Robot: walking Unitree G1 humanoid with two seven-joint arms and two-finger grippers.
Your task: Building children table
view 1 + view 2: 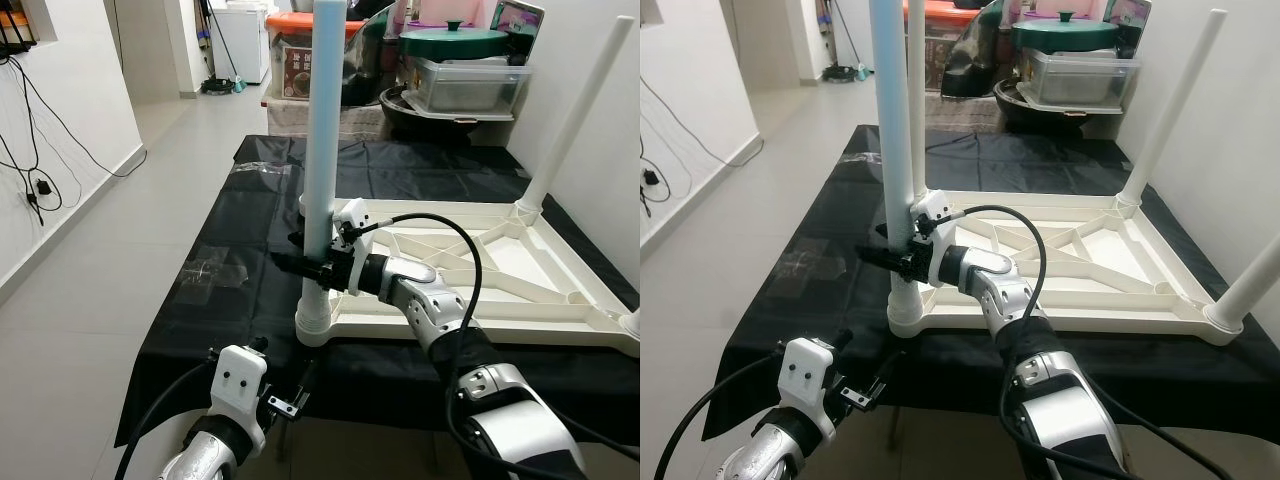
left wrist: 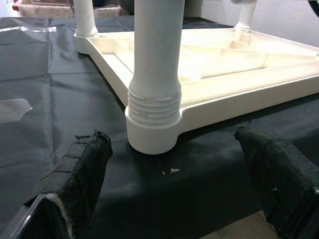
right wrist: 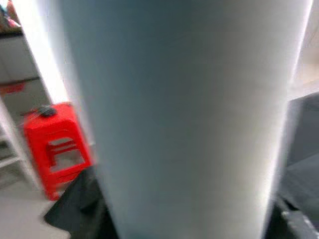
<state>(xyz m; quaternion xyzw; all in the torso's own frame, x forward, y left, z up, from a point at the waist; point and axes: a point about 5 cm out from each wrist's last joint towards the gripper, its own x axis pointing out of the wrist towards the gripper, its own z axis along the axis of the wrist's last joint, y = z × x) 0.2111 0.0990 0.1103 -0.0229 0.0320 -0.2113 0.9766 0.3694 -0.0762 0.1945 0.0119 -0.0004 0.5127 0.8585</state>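
Note:
A white children's table top [image 1: 470, 325] lies upside down on a black cloth [image 1: 250, 200]. Its near-left leg [image 1: 322, 120], pale blue-white, stands upright in the corner socket [image 2: 152, 132], with a threaded collar [image 2: 154, 104] showing just above. My right gripper [image 1: 318, 268] is shut on this leg a little above the socket, and the leg [image 3: 184, 114] looms close in the right wrist view. My left gripper [image 1: 285, 405] hangs low at the cloth's front edge. It is open, with its padded fingers [image 2: 79, 174] apart and short of the socket. Other legs [image 1: 580, 110] stand at the far corners.
Stacked storage boxes and a green-lidded pot [image 1: 455, 45] crowd the back. Clear plastic wrap [image 1: 210, 270] lies on the cloth's left side. Cables [image 1: 35, 185] hang on the left wall beside tiled floor. A red stool [image 3: 57, 144] stands beyond the leg.

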